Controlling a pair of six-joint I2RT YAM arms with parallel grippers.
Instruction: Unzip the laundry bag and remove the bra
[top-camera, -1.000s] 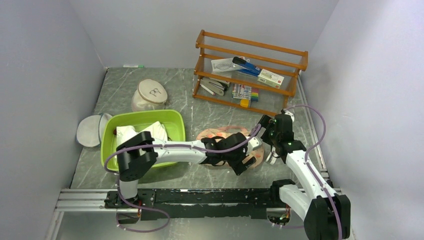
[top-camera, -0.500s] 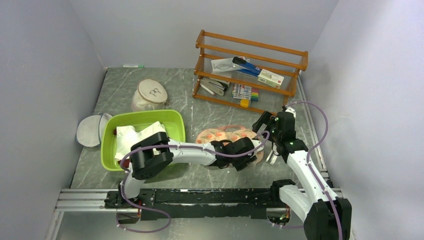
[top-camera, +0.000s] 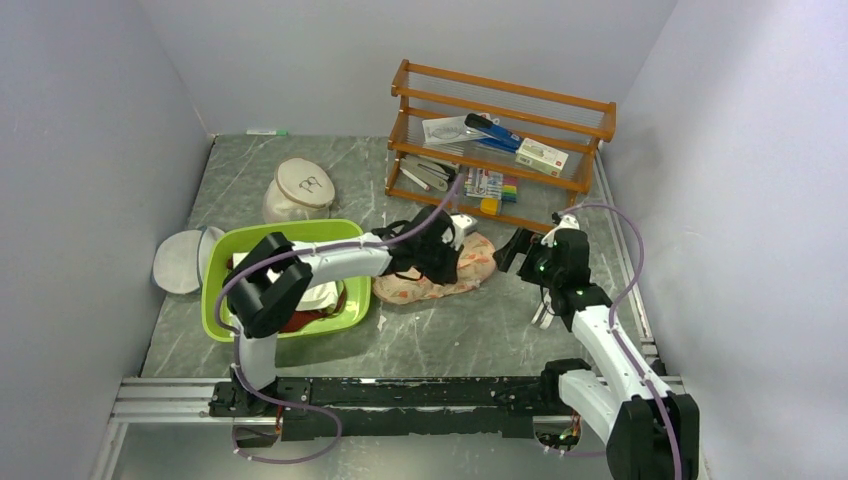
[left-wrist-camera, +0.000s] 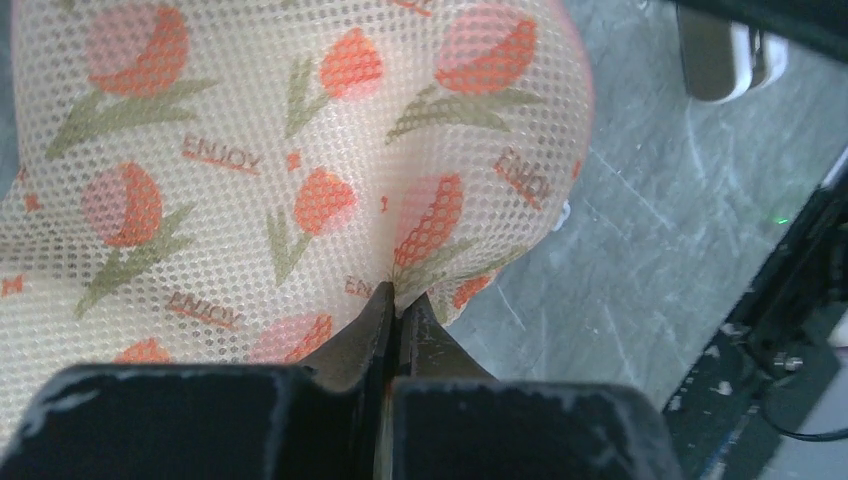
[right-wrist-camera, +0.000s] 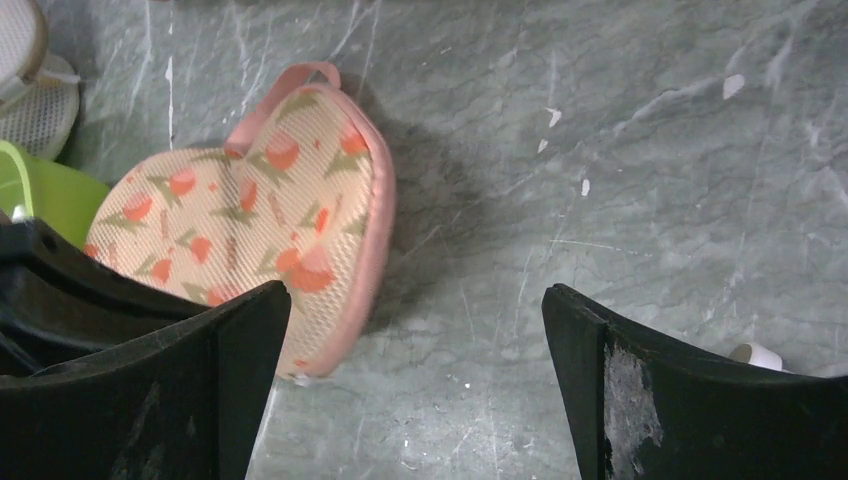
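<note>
The peach-pink laundry bag (top-camera: 476, 262) with red-orange tulip prints lies on the grey table between the green basin and my right arm. My left gripper (top-camera: 450, 256) is over its middle. In the left wrist view the jaws are closed tight, and my left gripper (left-wrist-camera: 398, 292) pinches a fold of the laundry bag's mesh (left-wrist-camera: 300, 150). My right gripper (top-camera: 512, 250) hangs open just right of the bag. In the right wrist view the laundry bag (right-wrist-camera: 250, 220) lies ahead to the left of my right gripper (right-wrist-camera: 415, 300), whose fingers hold nothing. The bra is hidden.
A green basin (top-camera: 290, 228) with white cloths stands left of the bag. Behind it sits a round white domed bag (top-camera: 300, 188), and at the basin's left side a flat disc bag (top-camera: 178, 262). A wooden rack (top-camera: 500, 150) with small items stands at the back right.
My left gripper has shut on the bag's mesh and swung back and left, dragging the bag away from the near edge. The right gripper has shifted slightly back and stayed open.
</note>
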